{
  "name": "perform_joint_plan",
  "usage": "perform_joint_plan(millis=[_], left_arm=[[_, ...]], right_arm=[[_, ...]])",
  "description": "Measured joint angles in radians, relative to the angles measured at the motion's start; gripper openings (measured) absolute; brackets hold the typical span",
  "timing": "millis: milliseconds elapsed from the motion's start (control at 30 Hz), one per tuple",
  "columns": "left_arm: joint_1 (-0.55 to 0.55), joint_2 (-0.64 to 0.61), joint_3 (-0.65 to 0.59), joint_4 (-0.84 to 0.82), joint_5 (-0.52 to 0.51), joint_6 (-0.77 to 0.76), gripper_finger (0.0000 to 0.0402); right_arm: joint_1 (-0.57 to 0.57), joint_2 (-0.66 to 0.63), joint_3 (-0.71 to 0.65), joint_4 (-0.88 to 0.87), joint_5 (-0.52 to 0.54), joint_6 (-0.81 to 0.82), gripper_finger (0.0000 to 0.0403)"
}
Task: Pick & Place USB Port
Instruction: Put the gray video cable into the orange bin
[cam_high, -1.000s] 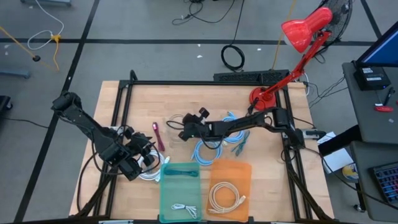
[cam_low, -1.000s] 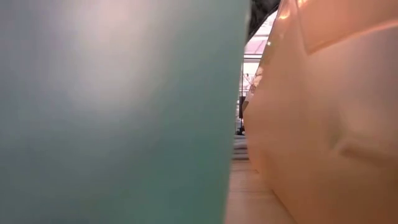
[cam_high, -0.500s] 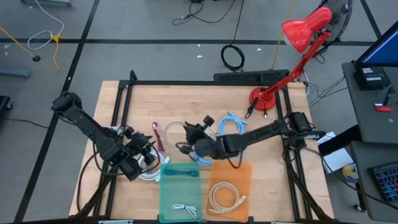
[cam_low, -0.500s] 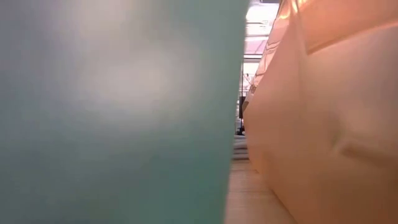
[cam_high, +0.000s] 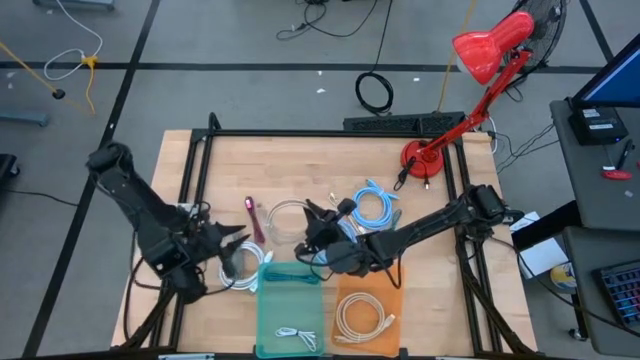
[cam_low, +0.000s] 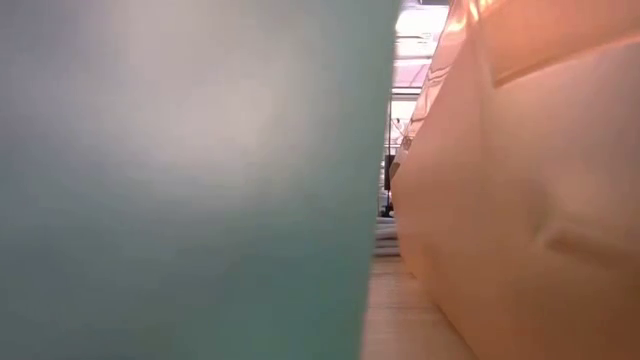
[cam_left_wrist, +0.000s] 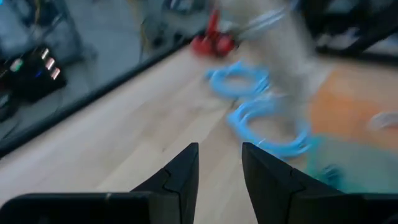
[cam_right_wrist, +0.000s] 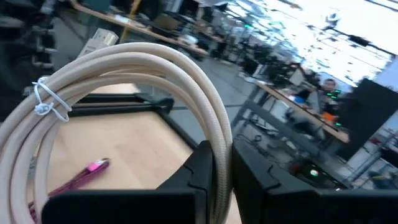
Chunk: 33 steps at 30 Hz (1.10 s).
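Observation:
My right gripper (cam_high: 312, 232) (cam_right_wrist: 222, 171) is shut on a coiled beige cable (cam_right_wrist: 155, 62), which shows as a pale ring (cam_high: 285, 218) over the middle of the table, just beyond the teal bin (cam_high: 290, 305). My left gripper (cam_high: 228, 243) (cam_left_wrist: 219, 171) is open by a small gap and empty. It stands above a white cable coil (cam_high: 240, 268) that lies flat on the table, left of the teal bin. A pink USB piece (cam_high: 253, 216) (cam_right_wrist: 81, 177) lies flat on the wood. An orange bin (cam_high: 368, 300) holds another beige cable. My right gripper pinches the coil's bundled strands (cam_right_wrist: 219, 146) between its two fingers (cam_right_wrist: 200, 171) at one spot on the ring. The fingers lie across the strands. The rest of the ring stands out beyond the fingertips, lifted clear of the table. A white tie (cam_right_wrist: 46, 102) binds it farther round.
Blue cable coils (cam_high: 370, 207) (cam_left_wrist: 261, 118) lie right of centre. A red desk lamp (cam_high: 470, 70) stands at the far right corner. The teal bin (cam_low: 190, 180) and the orange bin (cam_low: 520, 180) fill the low view. A black frame (cam_high: 320, 133) edges the table.
My right gripper has carried the beige coil from the table's middle toward the near edge, up to the teal bin. My left gripper has risen a little, still over the white coil, and has turned to point toward the table's right.

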Motion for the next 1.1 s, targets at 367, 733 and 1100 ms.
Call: perform_joint_plan(millis=[367, 733, 1100], left_arm=[[-0.027, 0.0, 0.001, 0.591, -0.04, 0.635, 0.0127], [0.039, 0.001, 0.001, 0.578, 0.108, 0.639, 0.0127], [0.059, 0.001, 0.001, 0.584, 0.027, 0.597, 0.0127]], right_arm=[[0.031, -0.002, 0.0, 0.02, 0.129, -0.104, 0.0028], [0.139, -0.05, 0.0, 0.111, 0.207, -0.198, 0.0036], [0.135, -0.05, 0.0, 0.094, 0.207, -0.145, 0.0028]])
